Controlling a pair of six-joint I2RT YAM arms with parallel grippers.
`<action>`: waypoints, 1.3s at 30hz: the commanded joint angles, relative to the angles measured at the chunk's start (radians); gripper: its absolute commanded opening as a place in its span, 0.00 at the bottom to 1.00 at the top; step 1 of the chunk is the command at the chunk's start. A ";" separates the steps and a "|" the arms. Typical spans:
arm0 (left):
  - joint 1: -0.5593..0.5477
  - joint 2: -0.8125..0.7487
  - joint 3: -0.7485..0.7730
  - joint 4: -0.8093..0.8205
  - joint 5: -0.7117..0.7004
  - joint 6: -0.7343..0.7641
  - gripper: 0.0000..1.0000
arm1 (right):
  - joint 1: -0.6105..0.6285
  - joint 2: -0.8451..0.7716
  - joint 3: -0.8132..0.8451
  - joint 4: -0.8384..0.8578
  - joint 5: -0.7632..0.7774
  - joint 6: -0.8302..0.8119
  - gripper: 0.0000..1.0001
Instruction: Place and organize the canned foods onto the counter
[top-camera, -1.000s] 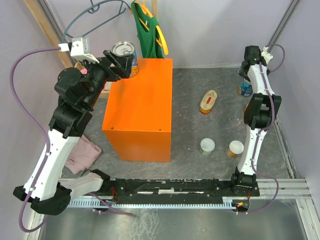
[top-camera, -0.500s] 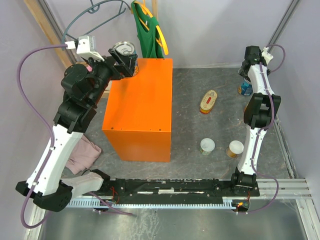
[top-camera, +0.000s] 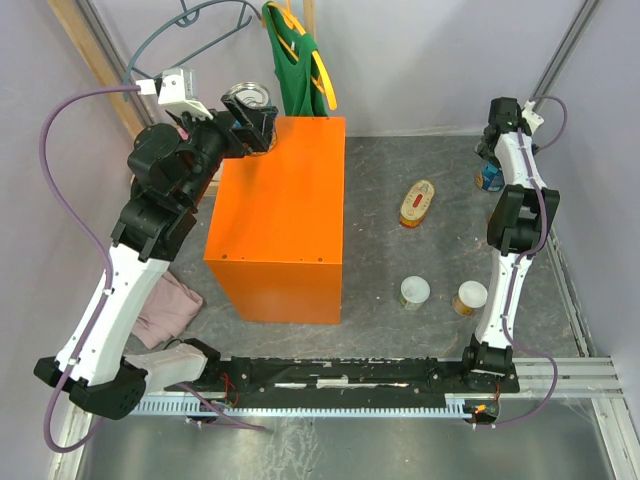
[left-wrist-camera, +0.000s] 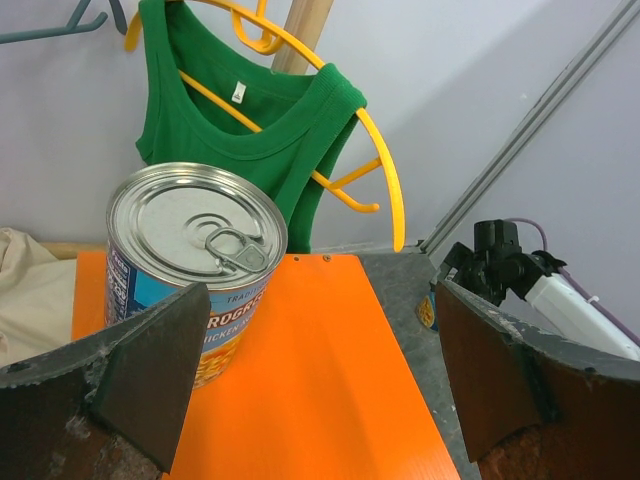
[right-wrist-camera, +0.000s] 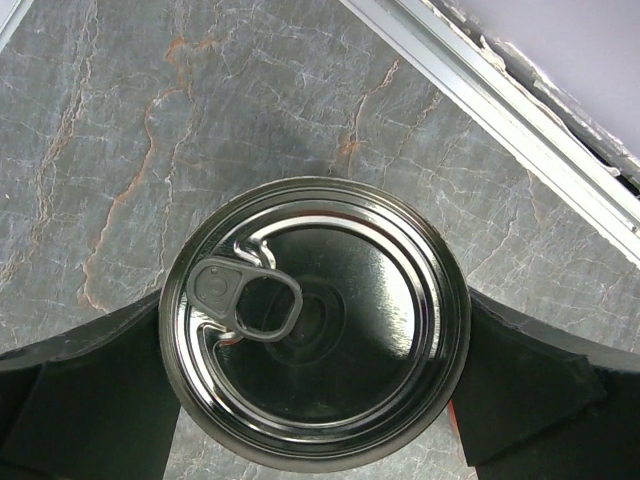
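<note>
A tall blue-labelled can (top-camera: 250, 98) (left-wrist-camera: 190, 270) stands upright on the back left corner of the orange counter (top-camera: 285, 210) (left-wrist-camera: 300, 400). My left gripper (top-camera: 248, 127) (left-wrist-camera: 320, 295) is open just in front of it; the can is by the left finger, not gripped. A second tall can (top-camera: 488, 181) (right-wrist-camera: 313, 325) stands on the table at the far right. My right gripper (top-camera: 491, 165) (right-wrist-camera: 313, 335) is open above this can, one finger on each side. A flat oval yellow-red tin (top-camera: 416, 203) and two small white-lidded cans (top-camera: 415, 292) (top-camera: 470, 297) lie on the table.
A green tank top (top-camera: 295, 60) (left-wrist-camera: 250, 130) on a yellow hanger hangs behind the counter. Pink and beige clothes (top-camera: 165, 310) lie left of the counter. Walls close in the back and right sides. A metal rail (right-wrist-camera: 500, 110) runs near the right can.
My left arm has moved only slightly beside the can, which stays on the counter. The right arm has hardly moved.
</note>
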 joint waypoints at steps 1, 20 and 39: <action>0.000 0.001 0.047 0.044 -0.004 0.037 0.99 | -0.010 0.005 0.023 0.013 -0.019 -0.001 0.97; 0.000 -0.035 0.048 0.003 -0.020 0.037 0.98 | -0.010 -0.093 -0.089 0.109 -0.167 -0.021 0.01; 0.000 -0.091 0.019 -0.052 -0.019 0.023 0.98 | 0.069 -0.313 -0.231 0.189 -0.233 -0.064 0.01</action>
